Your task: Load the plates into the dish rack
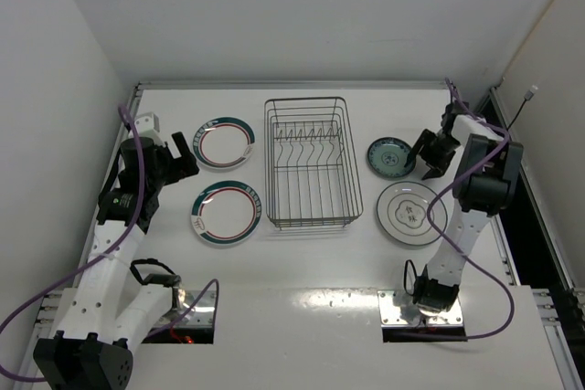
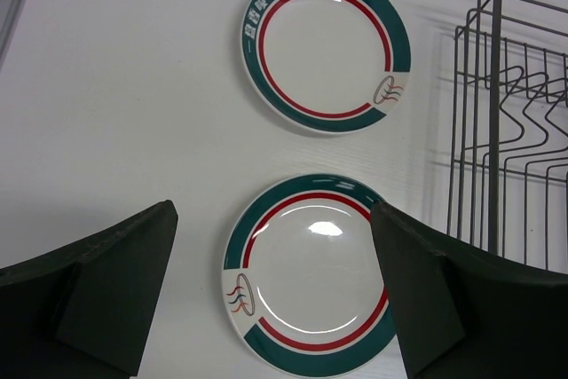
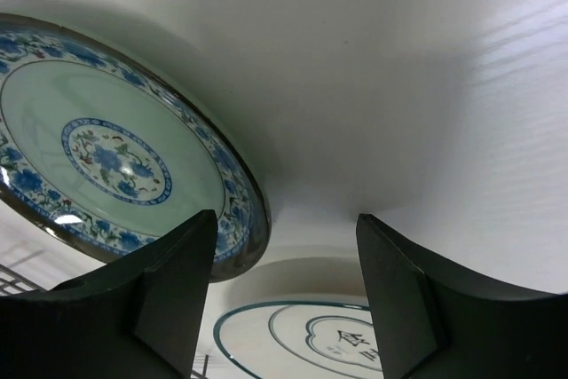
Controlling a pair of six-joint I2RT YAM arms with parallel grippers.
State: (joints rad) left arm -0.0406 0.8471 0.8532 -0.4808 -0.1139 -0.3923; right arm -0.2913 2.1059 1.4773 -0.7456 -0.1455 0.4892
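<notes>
Dish rack (image 1: 311,224): your landmark, standing mid-table with its long axis running away from the arm bases and no plate in it. Far ringed plate (image 1: 224,142) and near ringed plate (image 1: 225,212): both flat, just left of the rack. Scalloped plate (image 1: 411,213): flat, right of the rack's near end. Teal plate (image 1: 391,156): the smallest, flat, right of the rack and beyond the scalloped one. Left gripper (image 1: 186,152): you have it raised left of the ringed pair, jaws wide apart and holding nothing, and its wrist view frames the near ringed plate between the fingers. Right gripper (image 1: 430,154): low at the teal plate's rim on the side away from the rack, jaws apart with nothing gripped, the rim just beside one finger (image 3: 169,290). By my judgement your right arm is nearest a grasp, and that plate must then travel leftward to the rack.
</notes>
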